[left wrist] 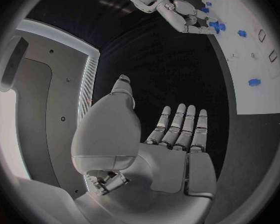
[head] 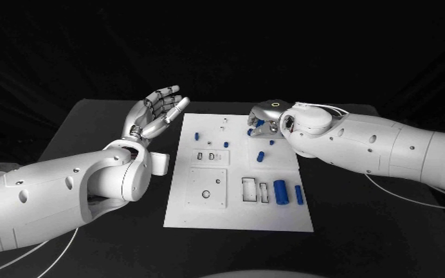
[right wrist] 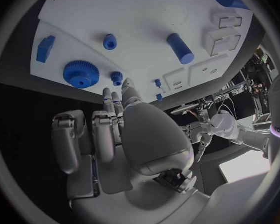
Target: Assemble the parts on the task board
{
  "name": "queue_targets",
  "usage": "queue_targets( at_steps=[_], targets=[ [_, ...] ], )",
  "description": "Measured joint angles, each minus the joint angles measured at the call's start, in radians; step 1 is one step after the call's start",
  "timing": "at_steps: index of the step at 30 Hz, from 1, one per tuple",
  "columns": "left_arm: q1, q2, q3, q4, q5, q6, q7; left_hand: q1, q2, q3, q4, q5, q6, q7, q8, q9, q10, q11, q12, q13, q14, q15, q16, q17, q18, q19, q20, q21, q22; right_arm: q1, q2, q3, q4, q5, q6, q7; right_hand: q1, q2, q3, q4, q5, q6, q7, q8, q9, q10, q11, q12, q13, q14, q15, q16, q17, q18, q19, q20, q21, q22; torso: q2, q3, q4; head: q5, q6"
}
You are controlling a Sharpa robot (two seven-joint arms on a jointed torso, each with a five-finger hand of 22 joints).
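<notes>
Gear [right wrist: 80,73] beside right robot hand [right wrist: 118,134] | left robot hand [head: 157,114] spread, empty

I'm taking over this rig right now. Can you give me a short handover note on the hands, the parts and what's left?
Left hand: open, fingers spread, off the task board's left edge, holding nothing.
Right hand: over the board's far right area, fingers down by small blue parts; grip unclear.
Two blue cylinders lie loose near the board's right edge; a blue gear sits on the board.
Done: cannot tell. Left: the loose parts.

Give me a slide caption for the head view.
Right hand reaches over the task board among blue parts; left hand open beside it.
</notes>
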Motion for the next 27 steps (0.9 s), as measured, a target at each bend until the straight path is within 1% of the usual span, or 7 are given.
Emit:
queue_targets(
  at_steps=[2,5,7,9,11,20,27],
  targets=[
    [0.000,0.000,0.000,0.000,0.000,0.000,0.000,0.000,0.000,0.000,0.000,0.000,0.000,0.000,0.000,0.000,0.000,0.000,0.000,0.000,0.000,0.000,0.000,0.000,0.000,0.000,0.000,0.000,0.000,-0.002,0.006,0.000,-0.007,0.000,0.001,-0.002,0.004,0.004,0.002,0.000,0.000,0.000,0.000,0.000,-0.001,0.006,-0.005,-0.004,0.000,0.000,0.000,0.000,0.000,0.000,0.000,0.000,0.000,0.000,0.000,0.0000,0.0006,0.001,-0.002],
    [0.000,0.000,0.000,0.001,0.000,0.000,0.000,0.000,0.000,0.000,0.000,0.000,0.000,0.000,0.000,0.000,0.000,0.000,0.000,0.000,0.000,0.000,0.000,0.000,0.000,0.000,0.000,0.000,0.000,-0.006,0.014,0.000,-0.015,-0.001,0.002,-0.003,0.004,0.004,0.002,0.000,0.000,-0.007,0.000,0.000,-0.003,0.009,-0.002,-0.004,0.000,0.000,0.000,0.000,0.000,0.000,0.000,0.000,0.000,0.000,-0.002,-0.0001,0.0012,0.003,-0.004],
    [0.000,0.000,0.000,0.001,0.000,0.000,0.000,0.000,0.000,0.000,0.000,0.000,0.000,0.000,0.000,0.000,0.000,0.000,0.000,0.000,0.000,0.000,0.000,0.000,0.000,0.000,0.000,0.000,0.000,-0.008,0.017,0.000,-0.019,-0.001,0.004,-0.004,0.004,0.004,0.004,0.003,0.000,-0.007,0.000,0.000,-0.005,0.013,-0.006,-0.009,0.000,0.000,0.000,0.000,0.000,0.000,0.000,0.000,0.000,0.000,-0.002,-0.0003,0.0012,0.005,-0.005],
    [0.000,0.000,0.000,0.002,0.000,0.000,-0.001,-0.001,0.008,0.005,-0.001,0.000,0.000,0.000,0.000,-0.001,0.000,0.000,0.004,0.000,0.000,0.000,0.000,0.000,0.000,-0.002,0.002,0.000,-0.001,-0.010,0.020,0.000,-0.023,-0.001,0.005,-0.004,0.004,0.004,0.004,0.003,0.000,-0.007,0.000,0.000,-0.006,0.019,-0.004,-0.009,0.000,0.000,0.000,0.000,0.000,0.000,0.000,0.000,0.000,0.001,-0.003,-0.0007,0.0011,0.008,-0.006],
    [0.000,0.000,0.000,0.002,0.000,0.000,-0.001,0.000,0.011,0.007,-0.002,0.000,0.000,0.000,0.000,-0.002,0.000,0.000,0.004,0.000,0.000,0.000,0.000,0.000,0.000,-0.004,0.004,0.000,-0.001,-0.013,0.024,0.000,-0.029,-0.001,0.007,-0.004,0.004,0.004,0.008,0.007,0.000,-0.007,0.000,0.000,-0.007,0.029,-0.010,-0.009,0.000,0.000,0.000,0.000,0.000,0.000,0.000,0.000,0.000,0.001,-0.004,-0.0009,0.0010,0.009,-0.007],
    [0.000,-0.001,0.000,0.001,0.000,0.000,-0.003,0.000,0.011,0.007,-0.002,0.000,0.000,0.000,0.000,-0.002,0.000,0.000,0.004,0.000,0.000,0.000,0.000,0.000,0.000,-0.004,0.004,0.000,-0.001,-0.021,0.032,0.000,-0.047,-0.002,0.022,-0.008,0.008,0.008,0.011,0.010,0.000,-0.007,0.000,0.000,-0.008,0.045,-0.012,-0.015,0.000,0.000,0.000,0.000,0.000,0.000,-0.004,-0.004,0.000,0.001,-0.006,-0.0028,0.0000,0.011,-0.009],
    [0.000,-0.001,0.000,0.000,0.000,-0.001,-0.004,0.000,0.011,0.007,-0.002,0.000,0.000,0.000,0.000,-0.002,0.000,0.000,0.004,-0.001,0.000,0.000,0.000,0.000,0.000,-0.003,0.003,0.000,-0.001,-0.027,0.040,0.000,-0.057,-0.002,0.035,-0.010,0.008,0.008,0.016,0.015,0.000,-0.003,-0.004,0.000,-0.009,0.052,-0.013,-0.020,0.000,0.000,-0.007,0.000,0.000,0.000,0.000,-0.007,0.000,0.001,-0.007,-0.0034,0.0002,0.012,-0.010]
  ],
)
